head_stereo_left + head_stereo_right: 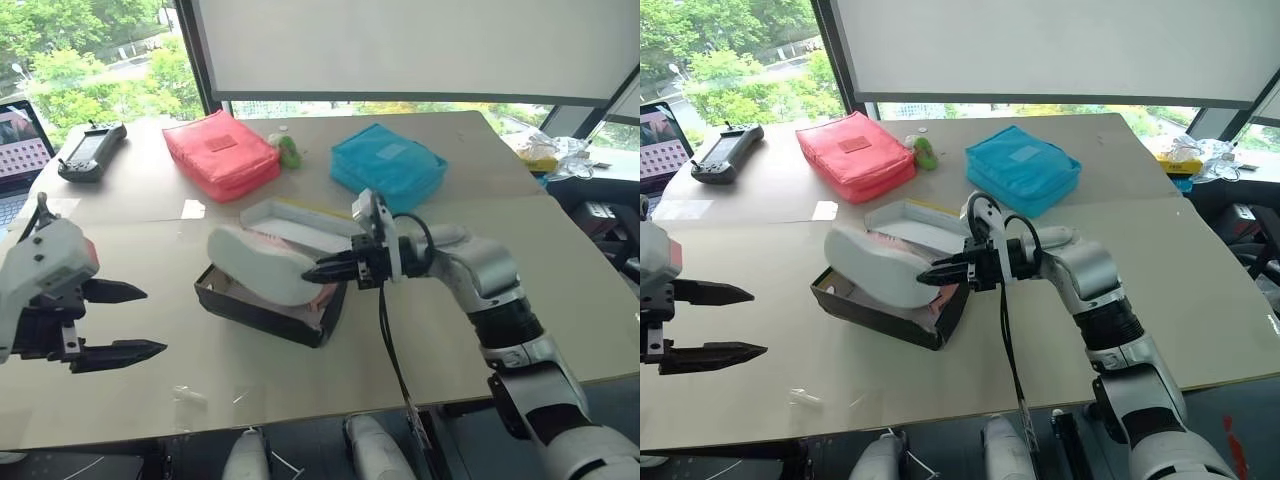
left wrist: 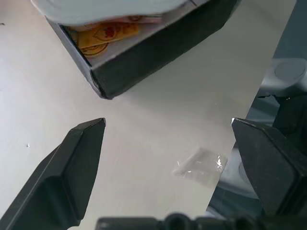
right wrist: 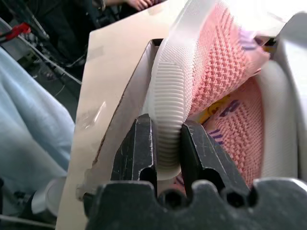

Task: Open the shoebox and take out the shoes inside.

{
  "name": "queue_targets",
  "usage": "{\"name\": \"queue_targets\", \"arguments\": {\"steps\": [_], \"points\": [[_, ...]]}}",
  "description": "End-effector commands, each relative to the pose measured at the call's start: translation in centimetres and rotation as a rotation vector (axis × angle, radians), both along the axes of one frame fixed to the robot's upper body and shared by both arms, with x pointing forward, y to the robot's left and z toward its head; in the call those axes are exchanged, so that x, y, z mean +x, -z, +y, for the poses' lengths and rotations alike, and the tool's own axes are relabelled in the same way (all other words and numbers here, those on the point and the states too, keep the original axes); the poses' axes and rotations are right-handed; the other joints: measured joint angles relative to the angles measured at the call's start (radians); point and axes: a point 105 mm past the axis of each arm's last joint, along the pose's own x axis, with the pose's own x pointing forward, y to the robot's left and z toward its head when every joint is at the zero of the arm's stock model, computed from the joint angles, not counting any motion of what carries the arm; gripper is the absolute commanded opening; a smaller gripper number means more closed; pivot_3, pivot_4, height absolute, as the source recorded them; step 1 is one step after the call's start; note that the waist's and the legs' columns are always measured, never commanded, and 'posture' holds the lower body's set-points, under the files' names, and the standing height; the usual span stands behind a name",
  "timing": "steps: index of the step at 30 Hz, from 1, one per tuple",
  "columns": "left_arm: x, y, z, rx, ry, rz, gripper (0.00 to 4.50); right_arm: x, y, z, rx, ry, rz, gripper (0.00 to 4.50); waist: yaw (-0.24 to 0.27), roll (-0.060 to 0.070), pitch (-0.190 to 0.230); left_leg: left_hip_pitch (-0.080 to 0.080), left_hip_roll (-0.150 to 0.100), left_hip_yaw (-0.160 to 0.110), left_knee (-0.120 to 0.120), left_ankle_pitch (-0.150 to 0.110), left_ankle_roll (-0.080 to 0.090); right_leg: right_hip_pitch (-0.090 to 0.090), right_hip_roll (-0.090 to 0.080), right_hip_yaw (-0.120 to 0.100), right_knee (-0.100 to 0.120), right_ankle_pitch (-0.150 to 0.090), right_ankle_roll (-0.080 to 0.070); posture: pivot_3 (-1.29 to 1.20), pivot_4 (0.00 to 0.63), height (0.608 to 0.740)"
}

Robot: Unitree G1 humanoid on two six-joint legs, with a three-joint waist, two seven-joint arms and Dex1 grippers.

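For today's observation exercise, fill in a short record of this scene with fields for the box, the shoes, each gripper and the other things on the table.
shoebox: open on the table, lid folded back
shoes: one shoe gripped by its white sole, tilted over the box; second shoe inside
right gripper: shut on the shoe's sole
left gripper: open, holding nothing, beside the box
behind the box: red pouch, blue pouch

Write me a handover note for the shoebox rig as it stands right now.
Right claw: shut on the white sole of one pink shoe, held tilted over the open shoebox.
Left claw: open, empty, off to the box's left above the table.
Lid: folded back, still joined to the box.
Second shoe: in the box.
Done: box opened, first shoe gripped.
Left: set this shoe on the table, then take out the second.
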Motion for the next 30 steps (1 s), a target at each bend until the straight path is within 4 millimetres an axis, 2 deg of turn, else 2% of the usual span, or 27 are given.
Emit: {"name": "queue_targets", "arguments": {"steps": [1,3,5,7,8,11,14,17,20,22,24,26,27,28,30], "points": [[0.2,-0.5,-0.2,0.007,0.016,-0.029,4.5,0.8,-3.8,-1.3,0.118,0.043,-0.066,0.4,0.002,0.0,0.0,0.0,0.0,0.0,0.0,0.0,0.0,0.0,0.0,0.0,0.0,0.0,0.0,0.0,0.15,0.74],[0.4,-0.5,-0.2,0.007,0.024,-0.028,4.5,2.0,-6.0,-4.2,0.135,0.144,-0.101,0.4,0.005,0.001,0.0,0.0,0.0,0.0,0.0,0.0,0.0,0.0,0.0,0.0,0.0,0.001,0.001,0.0,0.15,0.74],[0.8,-0.4,-0.3,0.005,0.037,-0.027,4.5,3.5,-7.2,-8.1,0.052,0.292,-0.203,0.4,0.011,0.001,0.001,-0.002,0.0,0.0,0.0,0.0,0.0,-0.001,0.0,0.0,-0.001,0.001,0.002,0.0,0.15,0.74],[1.1,-0.3,-0.4,0.0,0.054,-0.03,4.5,4.8,-7.4,-12.1,-0.089,0.448,-0.303,0.4,0.023,0.001,0.001,-0.004,-0.001,0.0,0.0,0.0,0.0,-0.001,-0.001,0.0,-0.002,0.0,0.002,0.0,0.15,0.74],[1.2,-0.3,-0.5,-0.002,0.059,-0.03,4.5,5.1,-7.4,-13.3,-0.137,0.491,-0.333,0.4,0.028,0.001,0.001,-0.004,-0.001,0.0,0.0,0.0,0.0,-0.001,-0.001,0.0,-0.002,-0.002,0.0,0.0,0.15,0.74],[1.7,-0.1,-0.8,-0.01,0.089,-0.029,4.5,5.7,-7.4,-20.1,-0.355,0.706,-0.436,0.4,0.03,0.001,0.001,-0.003,0.0,0.001,-0.002,0.0,0.0,-0.001,-0.001,0.0,-0.003,-0.003,-0.001,0.0,0.15,0.74],[2.3,0.0,-1.0,-0.014,0.116,-0.028,4.5,5.1,-6.7,-23.5,-0.496,0.778,-0.472,0.4,0.03,0.002,0.001,-0.003,-0.001,0.002,-0.003,0.0,0.0,-0.002,-0.001,0.0,-0.003,-0.004,0.0,0.0,0.15,0.74],[2.9,0.1,-1.3,-0.019,0.14,-0.028,4.5,4.6,-5.0,-24.0,-0.579,0.756,-0.465,0.4,0.019,0.002,0.001,-0.003,0.0,0.002,-0.003,0.0,0.0,-0.002,-0.001,0.001,-0.002,-0.002,0.003,0.0,0.15,0.74],[3.4,0.1,-1.6,-0.024,0.164,-0.027,4.5,4.2,-2.4,-22.8,-0.605,0.692,-0.447,0.4,0.003,0.002,0.001,-0.001,-0.001,0.003,-0.001,0.0,0.0,-0.001,-0.001,0.002,-0.001,0.0,0.004,0.0,0.15,0.74],[3.7,0.1,-1.6,-0.024,0.172,-0.026,4.5,4.1,-0.4,-22.8,-0.7,0.665,-0.442,0.4,0.0,0.002,0.002,0.0,-0.001,0.003,0.0,0.0,0.0,-0.001,0.0,0.003,0.0,0.001,0.004,0.0,0.15,0.74],[3.9,0.0,-1.6,-0.023,0.176,-0.027,4.5,3.3,1.7,-21.9,-0.741,0.594,-0.372,0.4,0.002,0.003,0.002,0.0,-0.001,0.003,0.001,0.0,0.0,-0.001,0.0,0.004,0.0,0.001,0.003,0.0,0.15,0.74],[4.1,0.0,-1.6,-0.023,0.179,-0.026,4.5,1.4,2.7,-19.3,-0.669,0.471,-0.273,1.31,0.003,0.003,0.002,0.0,-0.001,0.003,0.003,0.0,0.001,0.0,-0.001,0.004,0.0,0.0,0.001,0.0,0.15,0.74],[4.1,0.0,-1.6,-0.023,0.18,-0.026,4.5,0.6,2.8,-18.2,-0.64,0.425,-0.24,1.54,0.003,0.002,0.001,0.0,-0.001,0.003,0.004,0.0,0.001,0.001,0.0,0.004,0.0,0.0,0.0,0.0,0.15,0.74],[4.2,0.0,-1.7,-0.023,0.181,-0.024,4.5,0.0,2.8,-17.5,-0.627,0.394,-0.227,2.01,0.002,0.002,0.001,0.001,-0.001,0.002,0.004,0.0,0.001,0.001,0.0,0.004,0.0,0.0,0.0,0.0,0.15,0.74],[4.1,0.1,-1.6,-0.023,0.182,-0.021,4.5,-0.9,2.4,-16.6,-0.618,0.357,-0.203,2.64,0.004,0.002,0.001,0.001,-0.001,0.002,0.004,0.0,0.001,0.002,0.0,0.004,0.0,0.0,0.0,0.0,0.15,0.74]]}}
